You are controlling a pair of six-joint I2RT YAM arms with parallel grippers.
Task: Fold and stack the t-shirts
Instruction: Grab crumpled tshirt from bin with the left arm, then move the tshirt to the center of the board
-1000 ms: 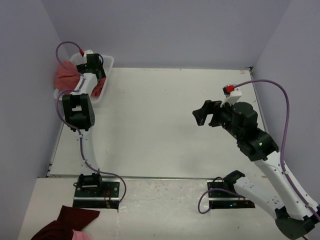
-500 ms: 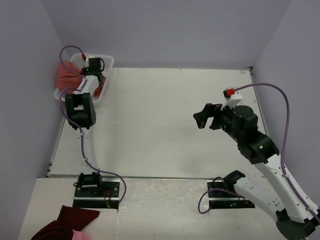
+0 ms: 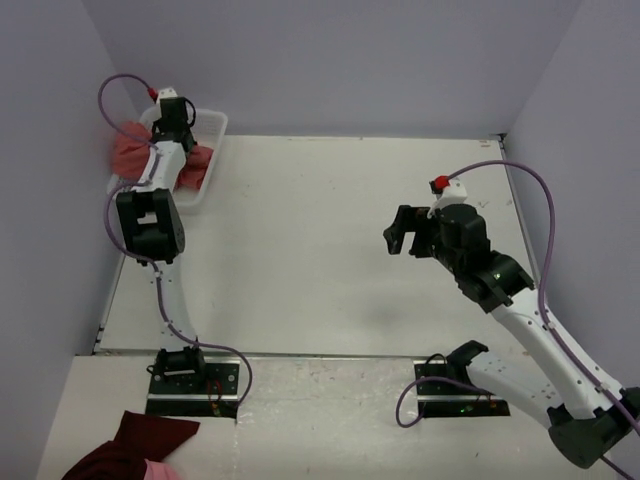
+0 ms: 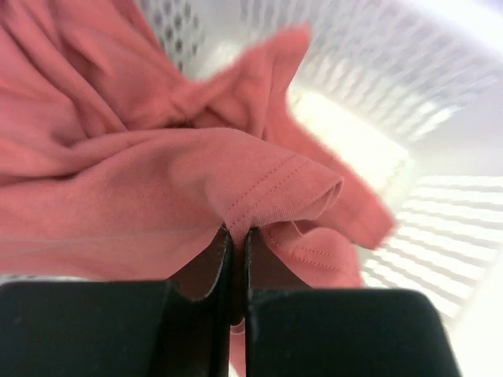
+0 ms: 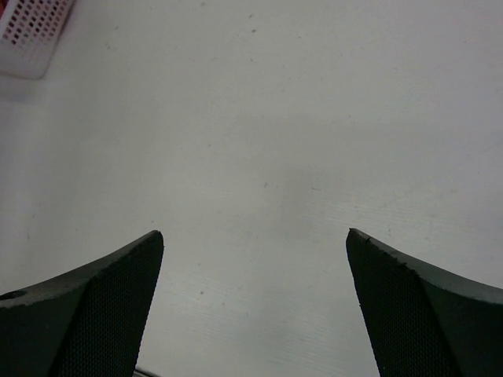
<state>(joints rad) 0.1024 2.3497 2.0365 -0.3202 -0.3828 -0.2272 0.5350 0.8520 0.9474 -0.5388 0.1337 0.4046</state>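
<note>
Over the last second, a snap from wide open to shut at the left gripper (image 3: 183, 140), plus a small swing toward the far left over the white basket (image 3: 215, 125). From above: one salmon-red t-shirt (image 3: 130, 155) heaped in that basket at the far left of the table (image 3: 320, 240), some cloth hanging over its left rim; right gripper (image 3: 398, 232) well apart, out over the bare right half. From the left wrist: jaws of the left gripper (image 4: 236, 236) pinched tight on a stitched fold of the t-shirt (image 4: 259, 184), with the holey basket wall (image 4: 377, 71) just behind. From the right wrist: right gripper (image 5: 255, 236) spread wide, holding nothing, only table (image 5: 259, 118) below and a basket corner (image 5: 27, 31) far off to the left. Shirt right at the left gripper, so clearly the nearer arm. Too crumpled to tell which way the shirt runs long. Next, probably a lift up and back toward the far left, above the basket.
</note>
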